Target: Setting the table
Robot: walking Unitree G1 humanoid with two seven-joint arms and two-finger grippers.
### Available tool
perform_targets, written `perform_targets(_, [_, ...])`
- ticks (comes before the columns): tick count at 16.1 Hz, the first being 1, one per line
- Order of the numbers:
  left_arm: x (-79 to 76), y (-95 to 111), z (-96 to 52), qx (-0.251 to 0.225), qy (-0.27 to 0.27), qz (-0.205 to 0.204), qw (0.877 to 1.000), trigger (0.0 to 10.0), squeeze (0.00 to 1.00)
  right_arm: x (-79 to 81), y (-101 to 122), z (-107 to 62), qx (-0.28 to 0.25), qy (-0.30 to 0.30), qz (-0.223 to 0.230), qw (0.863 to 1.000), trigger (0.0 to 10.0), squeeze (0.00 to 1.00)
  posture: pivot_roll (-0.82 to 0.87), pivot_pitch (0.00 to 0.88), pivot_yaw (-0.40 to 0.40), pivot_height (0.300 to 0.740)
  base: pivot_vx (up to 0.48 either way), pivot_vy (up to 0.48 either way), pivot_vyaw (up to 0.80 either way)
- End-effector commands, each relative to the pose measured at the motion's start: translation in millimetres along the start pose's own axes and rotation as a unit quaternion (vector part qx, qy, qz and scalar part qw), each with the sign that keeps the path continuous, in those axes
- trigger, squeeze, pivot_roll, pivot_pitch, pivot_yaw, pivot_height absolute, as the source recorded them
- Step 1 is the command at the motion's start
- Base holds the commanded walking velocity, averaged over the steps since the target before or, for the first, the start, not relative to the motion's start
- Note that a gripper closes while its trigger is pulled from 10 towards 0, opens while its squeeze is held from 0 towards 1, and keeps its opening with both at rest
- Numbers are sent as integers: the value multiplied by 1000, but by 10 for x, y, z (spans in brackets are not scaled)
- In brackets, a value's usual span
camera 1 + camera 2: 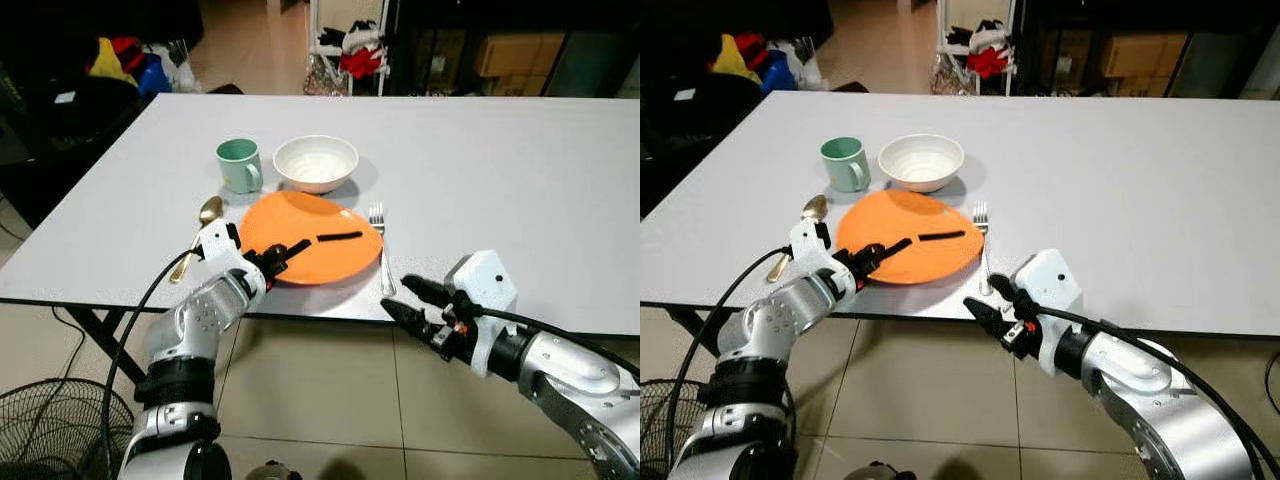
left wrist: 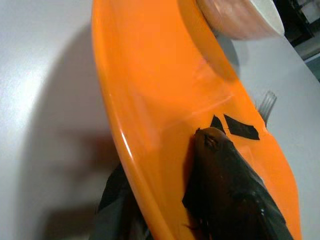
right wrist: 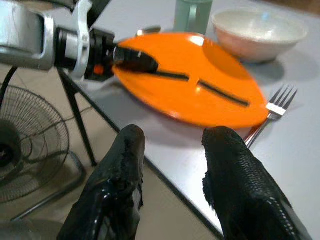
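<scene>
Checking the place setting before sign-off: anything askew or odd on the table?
The plate is tilted: the left pincer grips its near rim, one finger on top and one beneath, so it isn't lying flat. The fork lies right of it, the spoon left. The mug and bowl stand upright. No spills.
</scene>
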State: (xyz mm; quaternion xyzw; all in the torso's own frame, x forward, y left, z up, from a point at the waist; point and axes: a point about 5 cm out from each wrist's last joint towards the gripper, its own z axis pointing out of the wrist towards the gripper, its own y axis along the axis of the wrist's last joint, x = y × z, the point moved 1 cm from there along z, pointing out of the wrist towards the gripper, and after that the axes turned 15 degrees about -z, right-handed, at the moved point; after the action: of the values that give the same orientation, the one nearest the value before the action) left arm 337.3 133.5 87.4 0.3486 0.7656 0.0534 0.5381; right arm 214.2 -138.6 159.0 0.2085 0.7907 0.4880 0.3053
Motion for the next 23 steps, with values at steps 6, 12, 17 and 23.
perform_targets(6, [14, 22, 13, -7, 8, 11, 1000, 10000, 196, 111, -6, -22, 8, 38, 13, 999, 10000, 0, 33, 0, 84, 740, 0, 0, 0])
perform_targets(12, [101, -13, 18, 7, 25, -2, 1000, 10000, 1000, 116, 33, -24, -1, 50, 20, 999, 10000, 0, 34, 0, 79, 740, 0, 0, 0])
perform_targets(17, [93, 76, 22, -8, 29, 4, 1000, 10000, 1000, 106, 47, -7, -3, 51, 21, 998, 10000, 0, 37, 0, 80, 740, 0, 0, 0])
perform_targets(23, [132, 352, 19, -81, 58, 25, 995, 10000, 1000, 52, 69, 9, -8, 32, 16, 999, 10000, 0, 38, 0, 79, 740, 0, 0, 0])
